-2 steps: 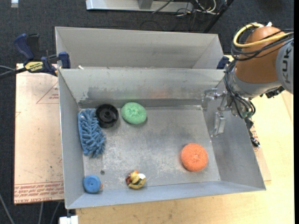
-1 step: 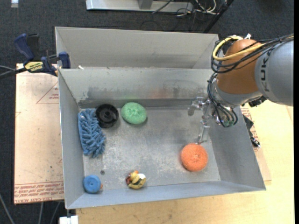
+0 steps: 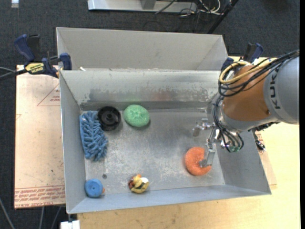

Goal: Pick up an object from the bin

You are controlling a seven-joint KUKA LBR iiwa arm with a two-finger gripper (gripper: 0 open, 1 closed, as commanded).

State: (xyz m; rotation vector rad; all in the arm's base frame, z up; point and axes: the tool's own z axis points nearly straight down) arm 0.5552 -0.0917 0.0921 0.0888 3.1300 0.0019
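Note:
My gripper (image 3: 206, 162) reaches down at the right side of the bin floor, its metal fingers touching the right edge of an orange round scrubby pad (image 3: 195, 161). One finger lies over the pad's right part. Whether the pad sits between the fingers is hidden. A small yellow toy with dark and red marks (image 3: 138, 184) lies near the front wall, left of the pad.
Along the back of the floor lie a green round pad (image 3: 137, 116) and a black ring-shaped thing (image 3: 109, 118). A blue fuzzy mitt (image 3: 92, 136) lies by the left wall, a small blue cylinder (image 3: 94, 189) in the front left corner.

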